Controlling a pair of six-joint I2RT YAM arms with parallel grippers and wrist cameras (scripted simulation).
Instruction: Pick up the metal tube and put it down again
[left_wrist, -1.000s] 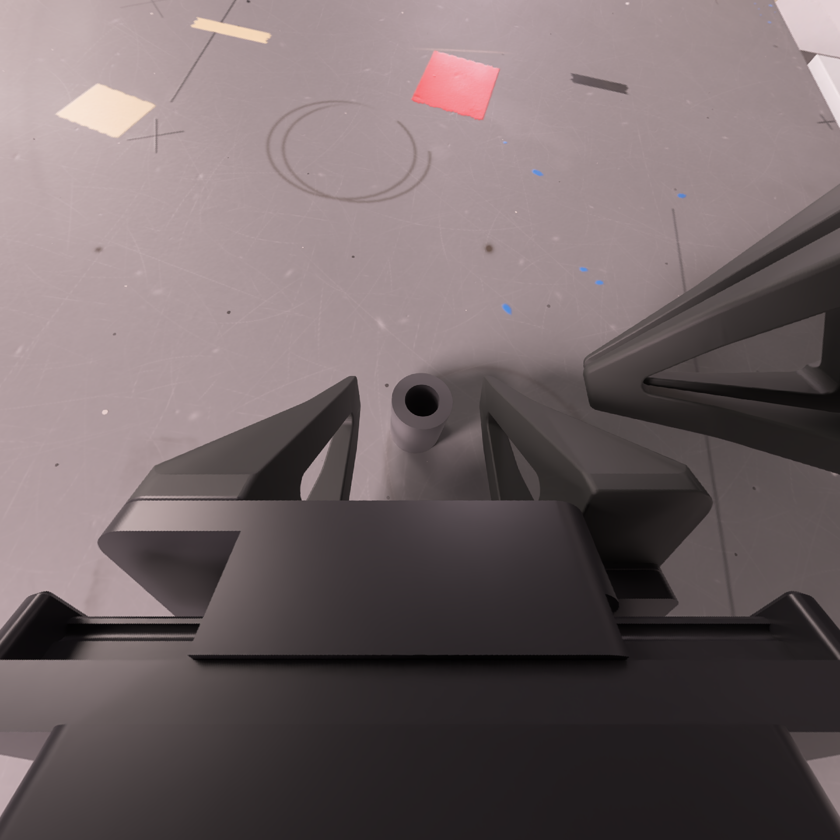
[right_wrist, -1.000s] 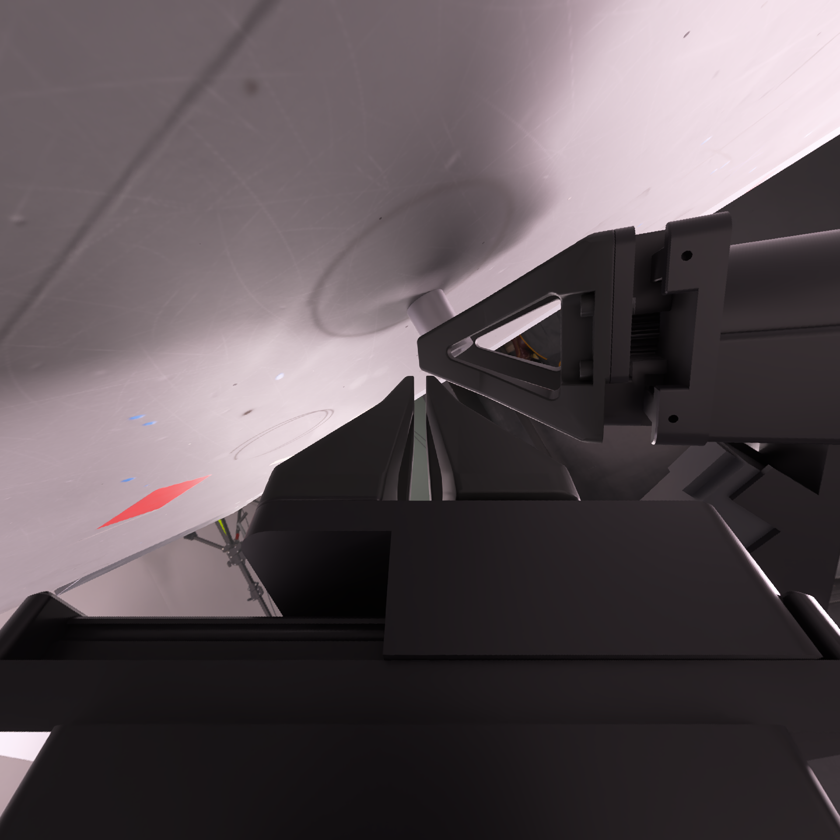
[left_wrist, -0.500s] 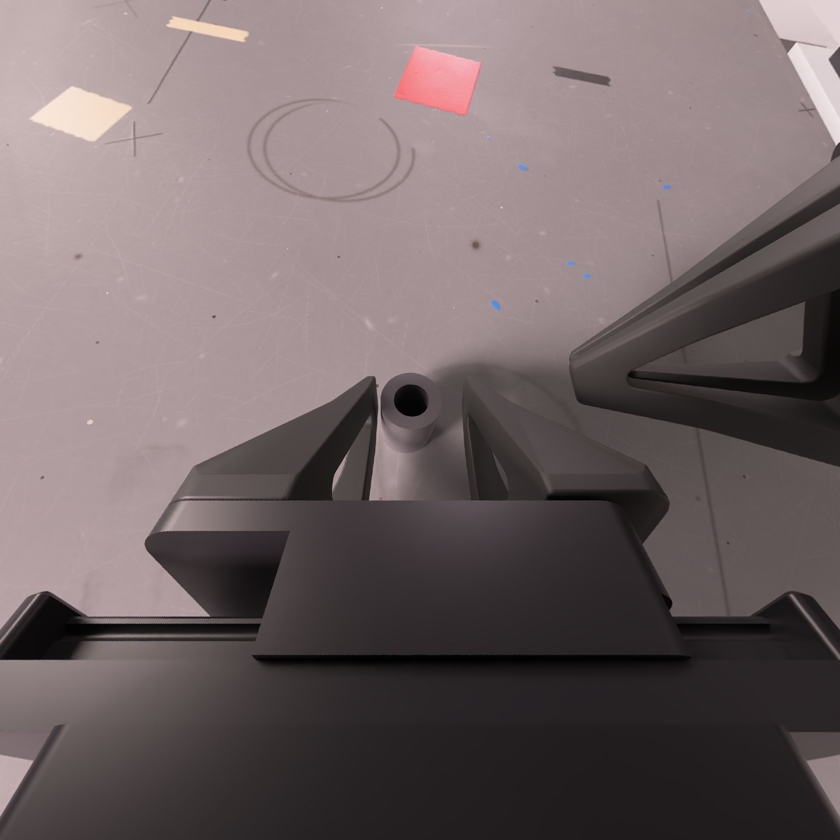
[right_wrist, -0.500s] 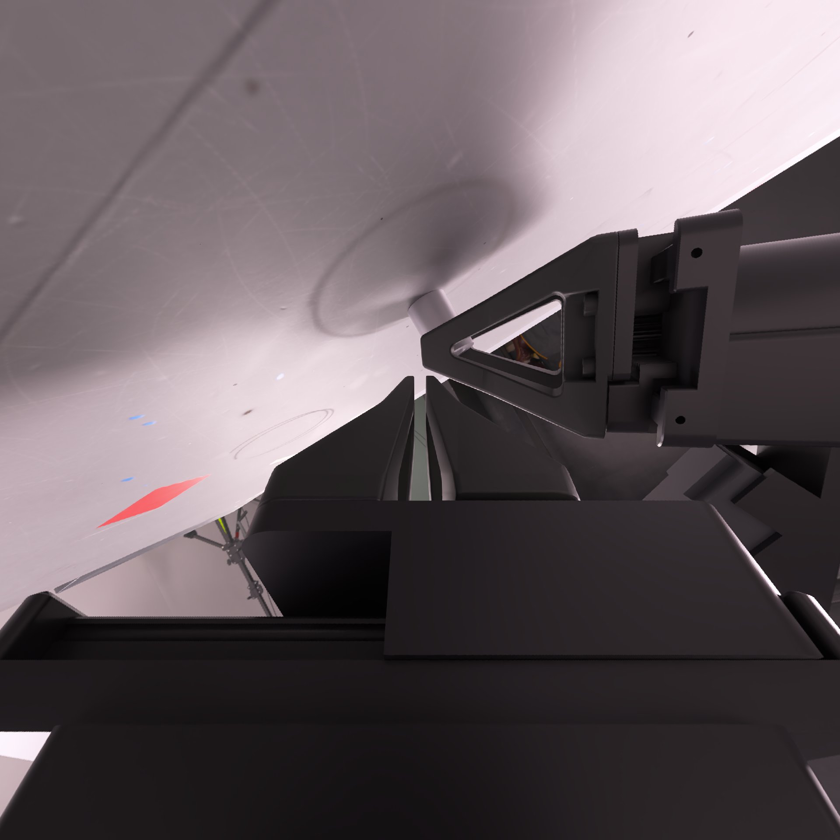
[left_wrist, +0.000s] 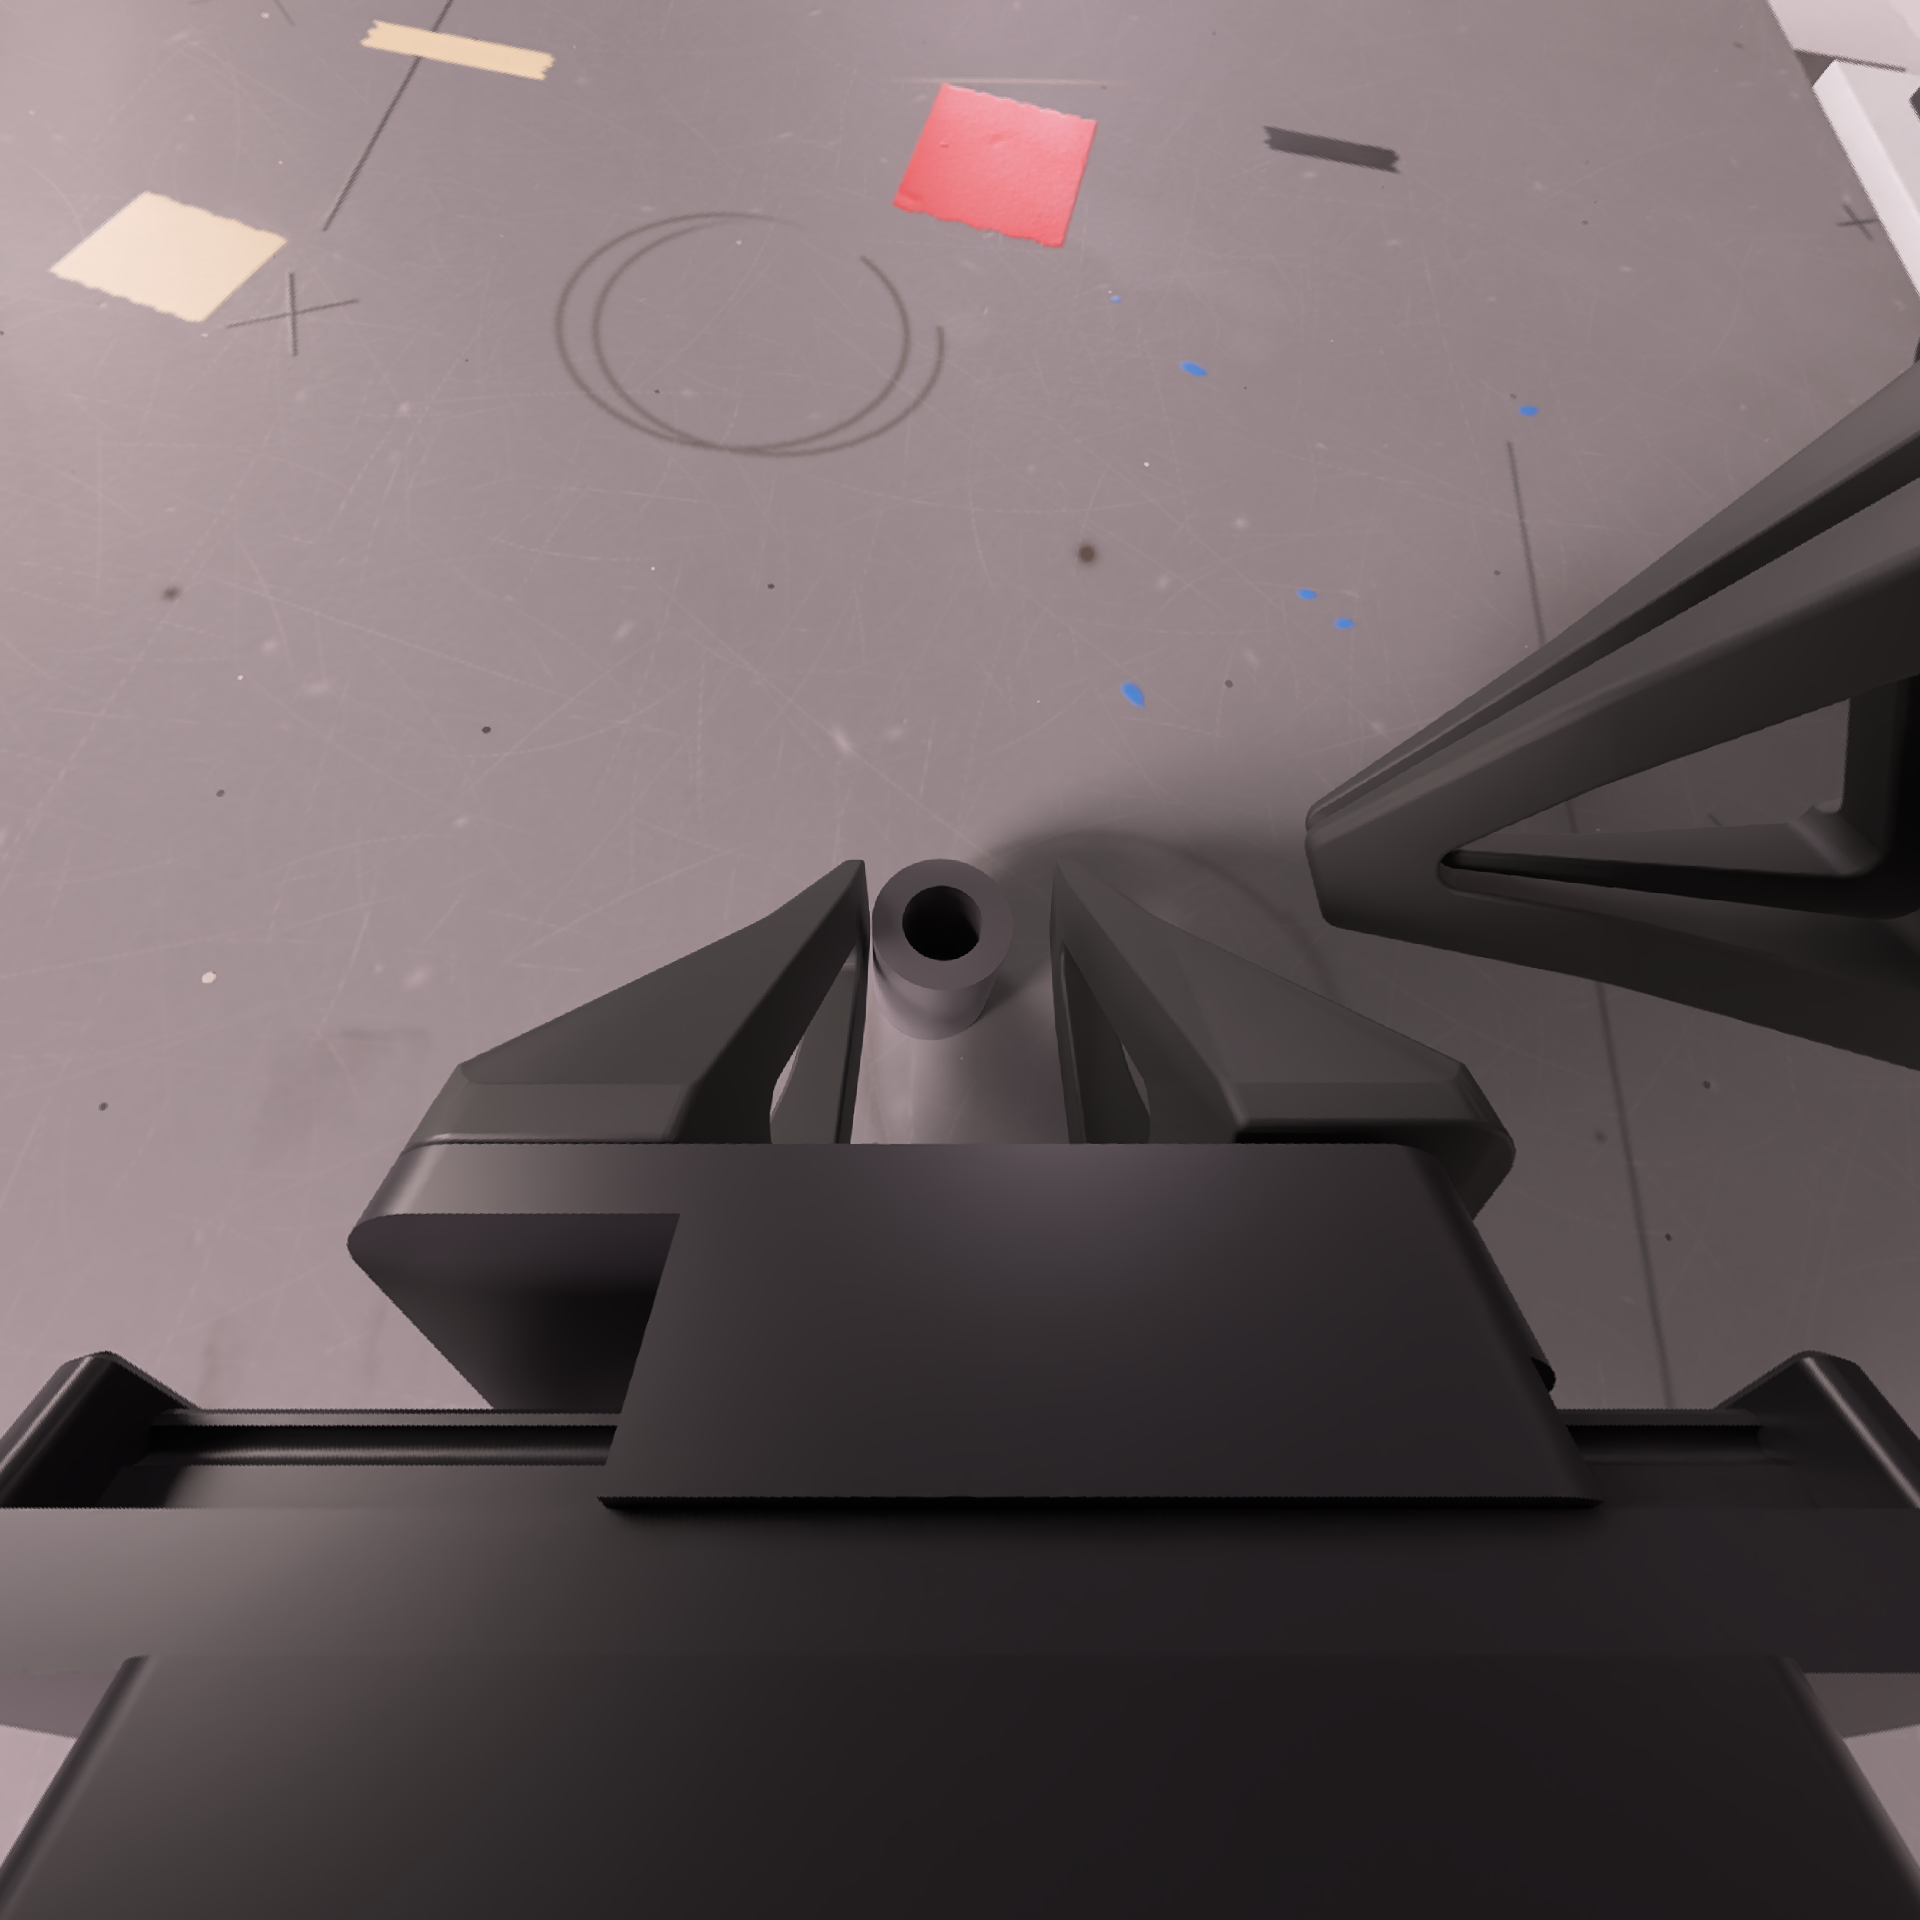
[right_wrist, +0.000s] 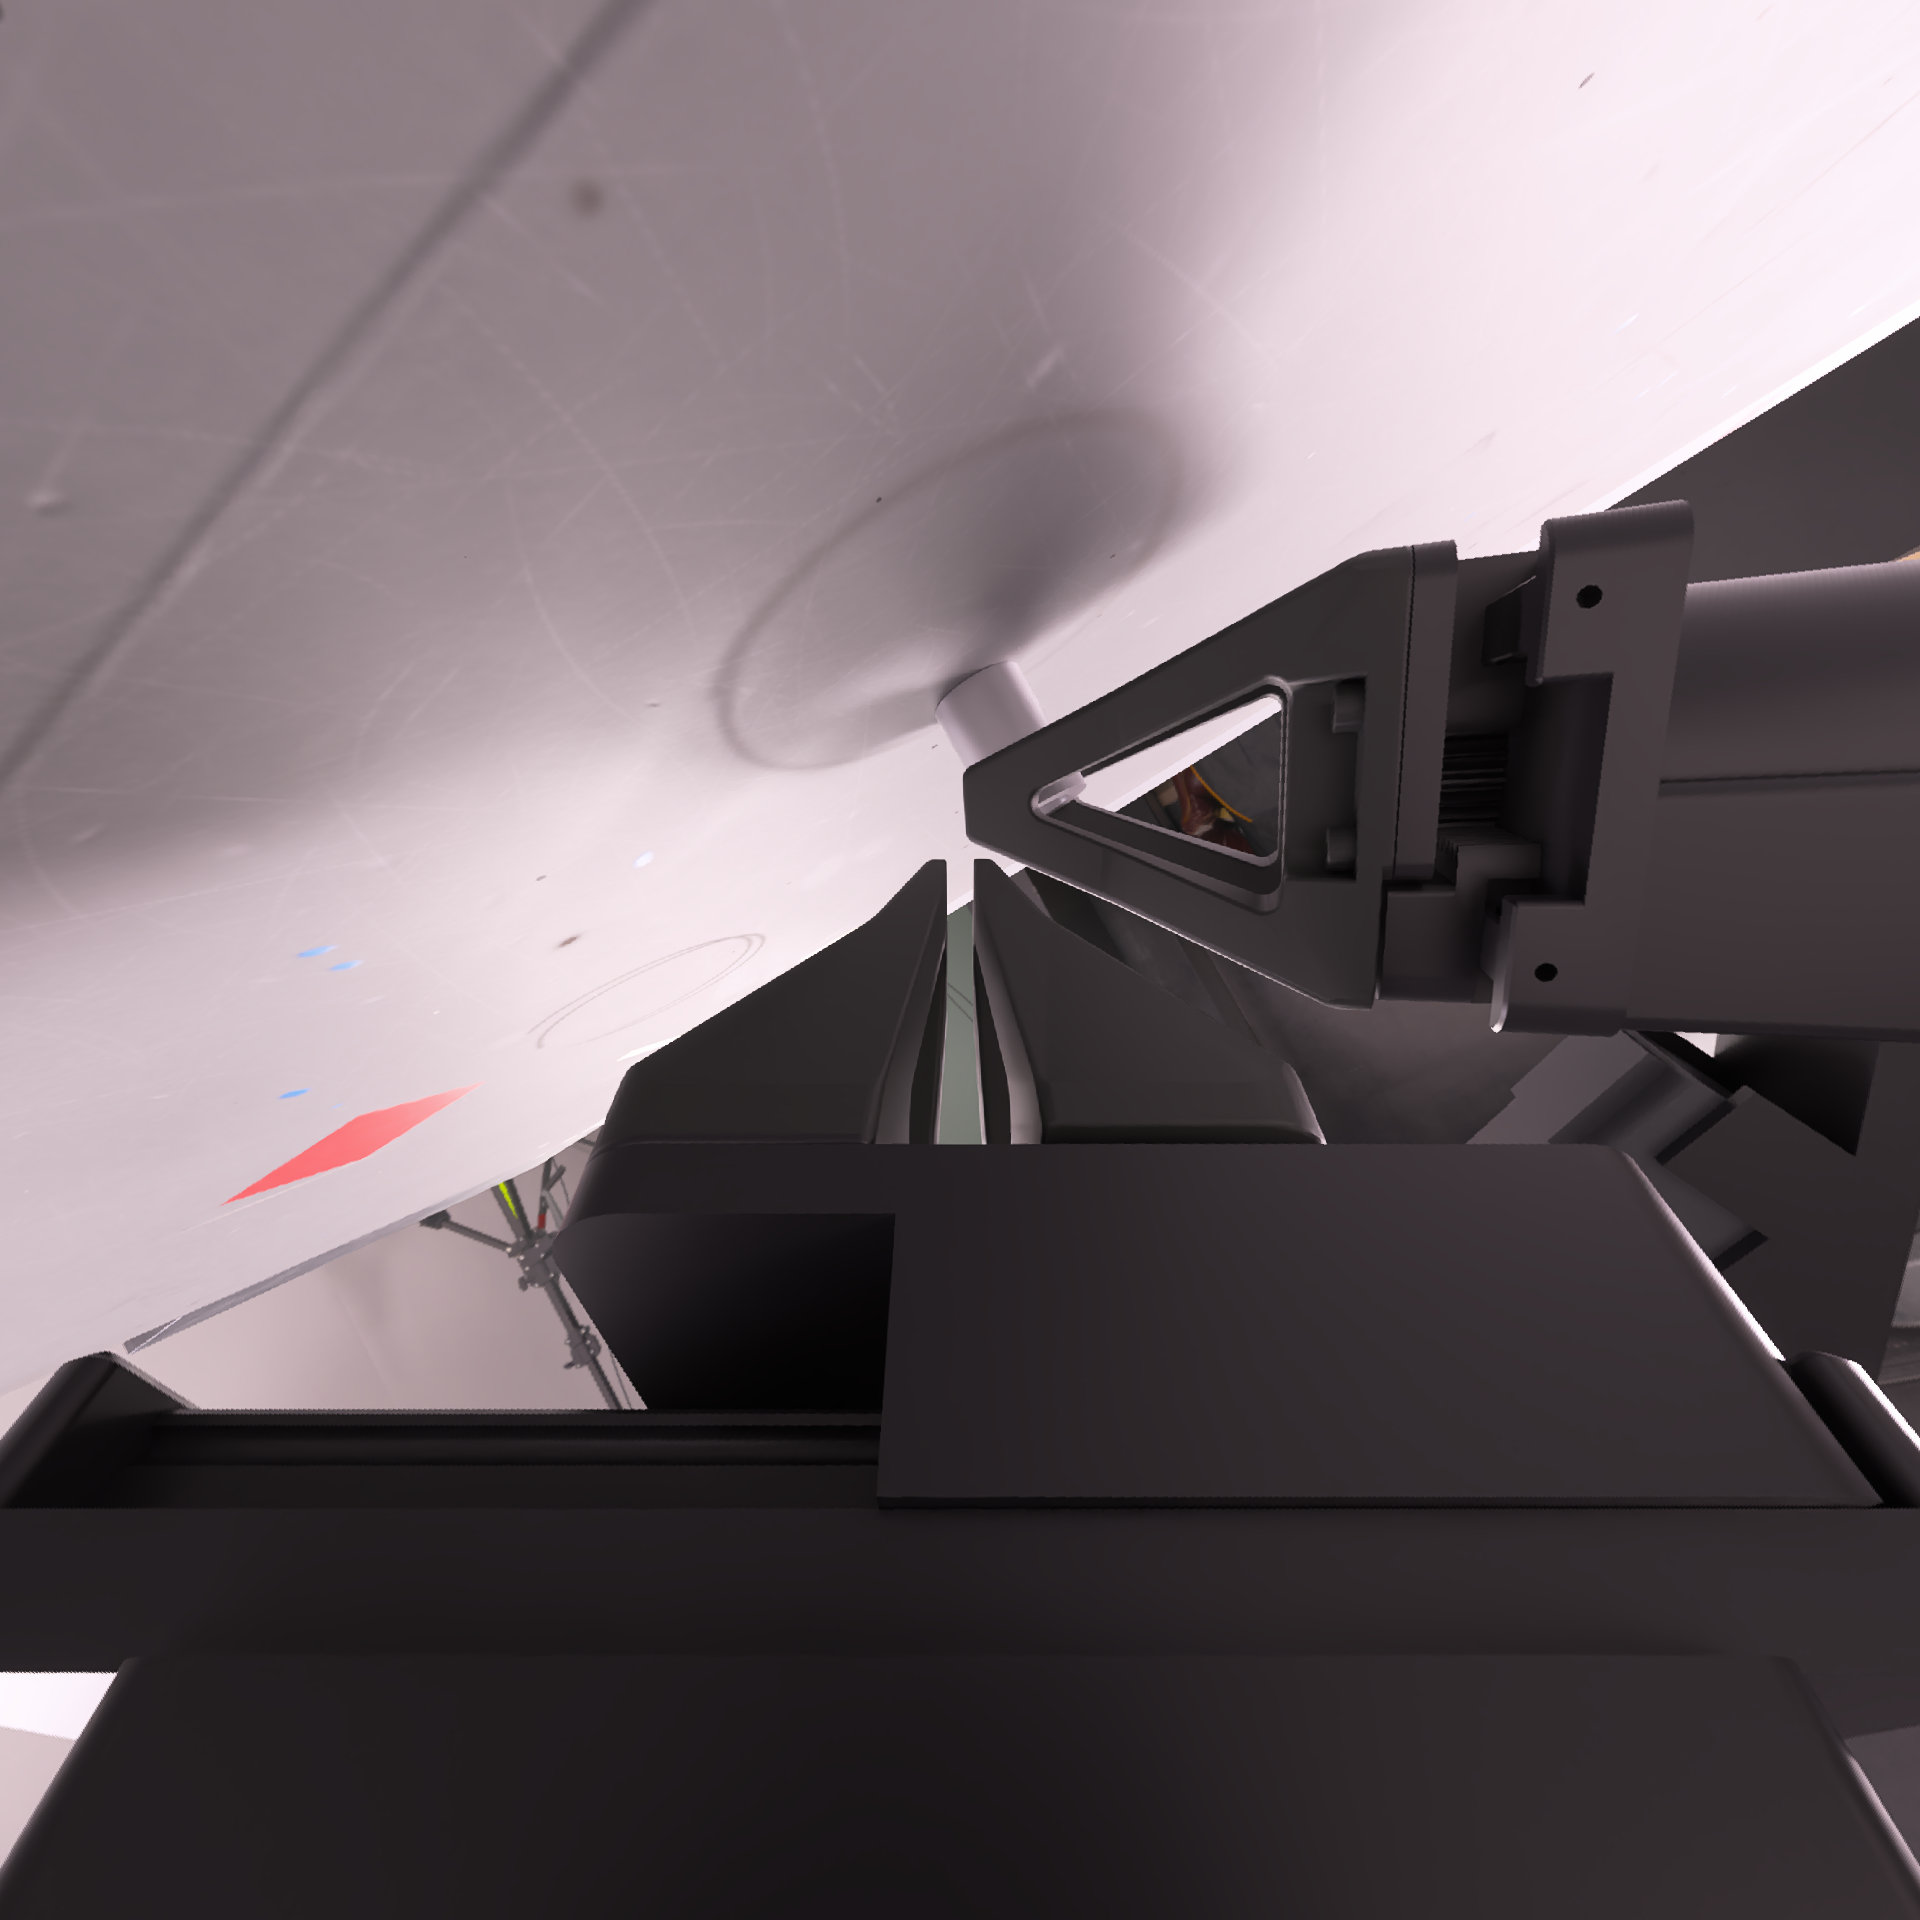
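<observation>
Dark grey fingers of the left gripper (left_wrist: 958, 914) bracket the short grey metal tube (left_wrist: 938, 961), which stands upright on the scratched grey tabletop (left_wrist: 520, 675); one finger touches it, the other stands just clear, so the jaws are not clamped. Beside it to the right, the right gripper (right_wrist: 960, 868) has its fingers nearly together, holding nothing. Farther off lie a red square patch (left_wrist: 995, 161) and a pencilled circle (left_wrist: 743, 332).

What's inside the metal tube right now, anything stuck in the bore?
Nothing visible: the metal tube stands upright between the left pincer fingers, its top mouth open and dark. Deeper down the bore is in shadow, and its lower end is hidden, so I can't confirm it is clear.
</observation>
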